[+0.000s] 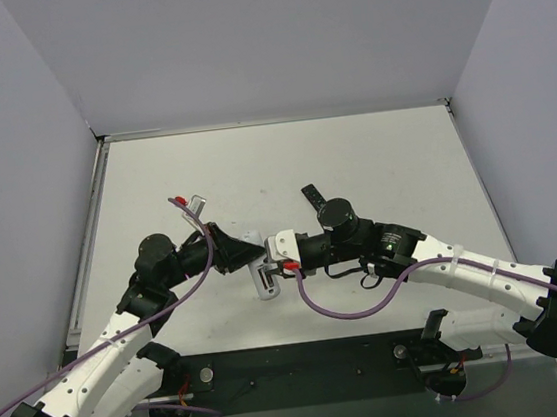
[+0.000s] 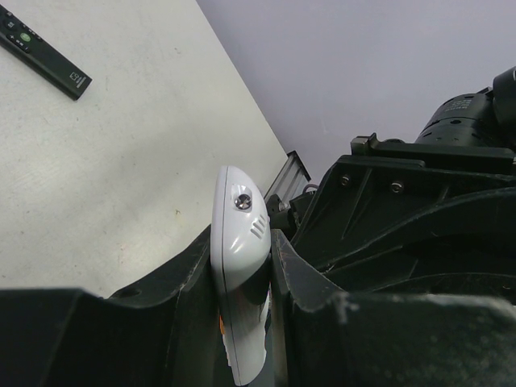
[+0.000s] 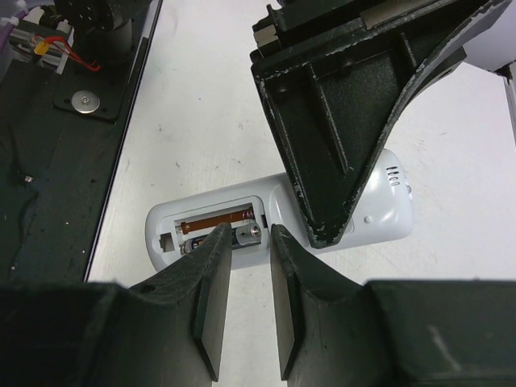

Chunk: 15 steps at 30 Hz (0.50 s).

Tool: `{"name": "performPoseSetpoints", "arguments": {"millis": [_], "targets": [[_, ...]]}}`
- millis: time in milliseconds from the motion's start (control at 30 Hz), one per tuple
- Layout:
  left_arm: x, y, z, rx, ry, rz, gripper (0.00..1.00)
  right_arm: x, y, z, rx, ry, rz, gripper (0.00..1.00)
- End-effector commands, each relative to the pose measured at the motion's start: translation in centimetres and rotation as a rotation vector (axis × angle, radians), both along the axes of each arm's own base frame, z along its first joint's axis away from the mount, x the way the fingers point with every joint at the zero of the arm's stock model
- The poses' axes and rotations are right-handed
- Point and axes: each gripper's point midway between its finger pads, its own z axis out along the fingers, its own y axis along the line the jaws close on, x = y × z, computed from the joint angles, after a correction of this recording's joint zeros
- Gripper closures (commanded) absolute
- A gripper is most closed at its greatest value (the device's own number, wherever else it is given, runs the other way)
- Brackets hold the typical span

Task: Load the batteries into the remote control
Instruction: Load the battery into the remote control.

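The white remote control [image 3: 379, 201] is held back-up above the table with its battery bay [image 3: 211, 219] uncovered. One battery [image 3: 252, 234] sits in the bay's nearer slot, its silvery end pointing towards the remote's middle. The farther slot shows a brownish strip and a spring. My left gripper [image 2: 242, 242] is shut on the remote control [image 2: 238, 234], clamping its long sides near the rounded end. My right gripper [image 3: 251, 232] hangs just above the bay, open a narrow way with nothing between its fingers. In the top view both grippers meet over the remote control [image 1: 264, 278] at the table's middle front.
A slim black remote [image 1: 311, 197] lies behind the right arm, also seen as the black remote [image 2: 44, 56] in the left wrist view. A small grey piece with a red bit [image 1: 188, 205] is part of the left arm. The black base plate [image 3: 56, 161] runs along the near edge.
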Motion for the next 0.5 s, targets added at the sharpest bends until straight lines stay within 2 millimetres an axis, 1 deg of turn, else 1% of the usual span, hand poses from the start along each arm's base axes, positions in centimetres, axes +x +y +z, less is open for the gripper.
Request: {"name": "performPoseSetpoints", "arguments": {"millis": [0, 467], "targets": [[-0.06, -0.23, 3.69, -0.056, -0.096, -0.017, 1.00, -0.92, 0.88, 2.82, 0.071, -0.039, 0.063, 0.78], [-0.23, -0.39, 3.70, -0.052, -0.093, -0.027, 1.00, -0.50, 1.39, 2.77, 0.070, -0.044, 0.055, 0.79]]}}
